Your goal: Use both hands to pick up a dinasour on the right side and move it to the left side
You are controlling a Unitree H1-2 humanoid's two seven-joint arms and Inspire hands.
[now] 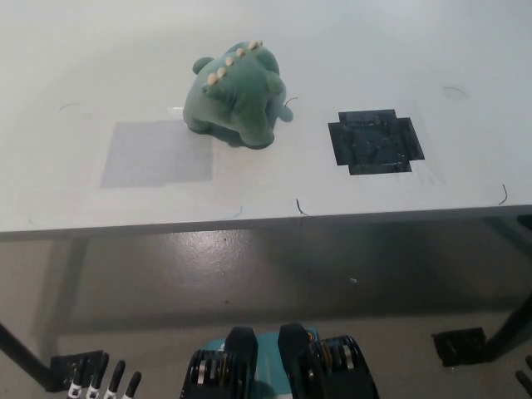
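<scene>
A green plush dinosaur (237, 96) with cream back spikes sits on the white table (266, 191), just right of a grey square patch (156, 153) and left of a black tape mark (375, 141). Nothing touches it. Only the fingertips (98, 372) of my white left hand (103, 380) show, spread apart and empty, at the bottom left below the table's front edge. A sliver of my black right hand (526, 376) shows at the bottom right edge; the remainder is cut off.
The table's front edge (266, 223) runs across the middle of the picture. Below it is grey floor with table legs (25, 357) at both lower corners and black tape marks (460, 345) on the floor.
</scene>
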